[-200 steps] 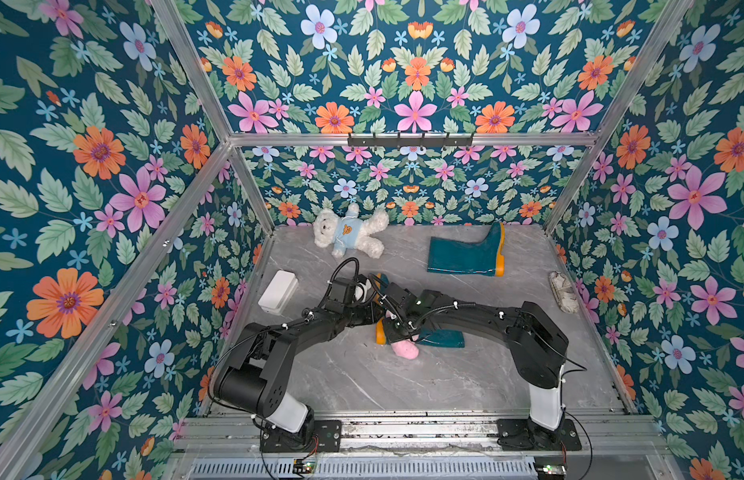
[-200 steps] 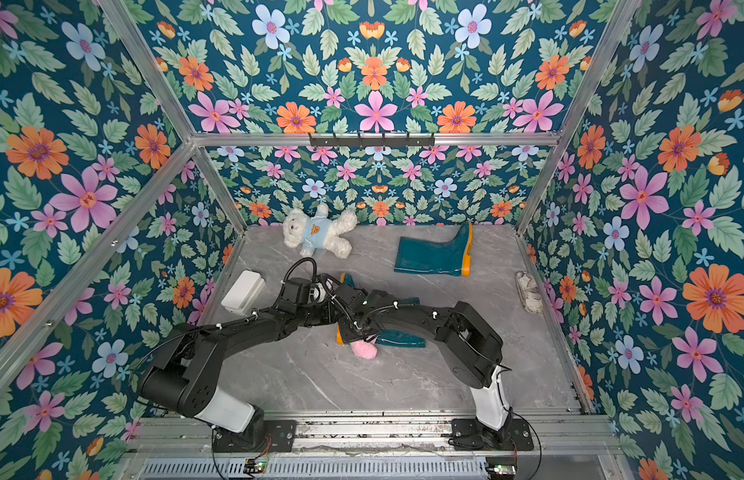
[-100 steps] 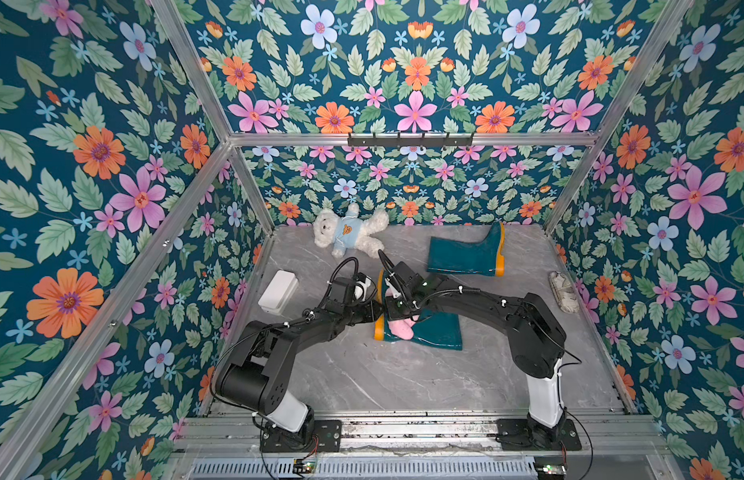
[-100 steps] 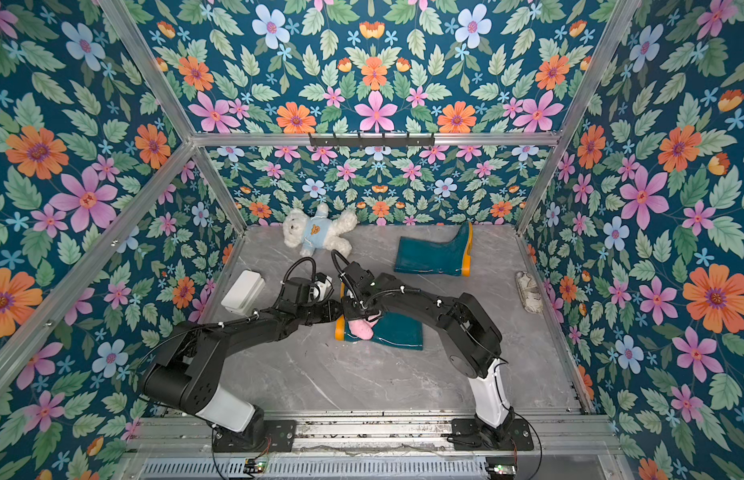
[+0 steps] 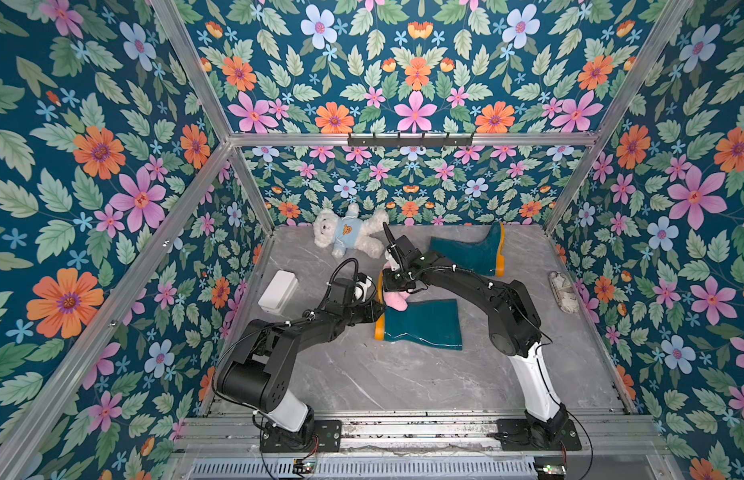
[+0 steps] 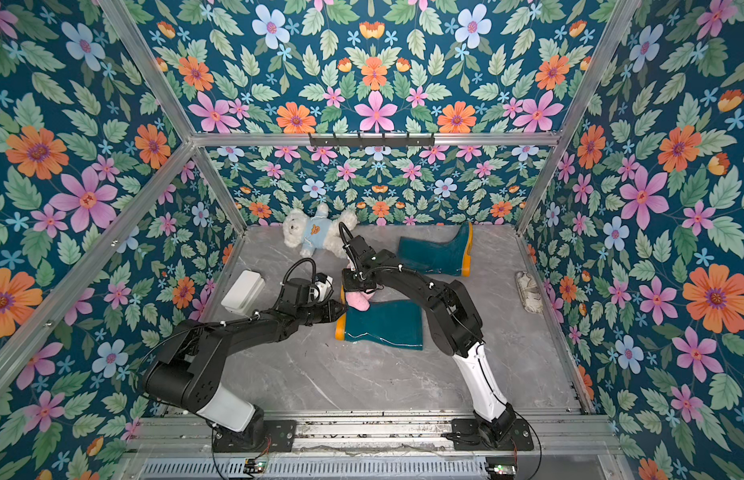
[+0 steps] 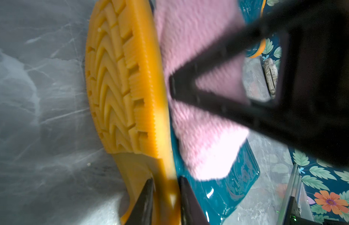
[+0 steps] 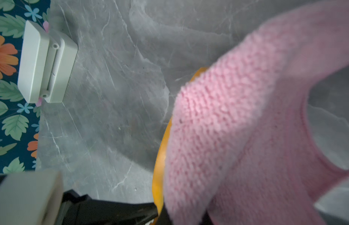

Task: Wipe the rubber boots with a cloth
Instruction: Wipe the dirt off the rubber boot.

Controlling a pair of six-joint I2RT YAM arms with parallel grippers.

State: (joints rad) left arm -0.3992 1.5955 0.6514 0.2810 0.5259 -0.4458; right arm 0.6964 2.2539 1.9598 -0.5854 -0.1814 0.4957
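We log: left gripper (image 7: 166, 180) pinches the near boot (image 5: 424, 322) by its sole (image 7: 119, 78). Right gripper (image 5: 393, 286), clenched on the cloth (image 5: 397, 301), sits at the toe, with the shaft running rightward.

In both top views the near boot (image 5: 420, 322) lies on its side at frame centre, sole leftward. My left gripper (image 5: 376, 309) straddles the sole edge, and the cloth (image 5: 396, 301) rests on the foot under my right gripper (image 5: 397, 286). Behind, upper right of centre, lies the far boot (image 5: 466, 253), with the teddy bear (image 5: 347, 235) to its left. The box (image 5: 278, 291) sits by the left wall, a crumpled bundle (image 5: 563, 291) by the right.
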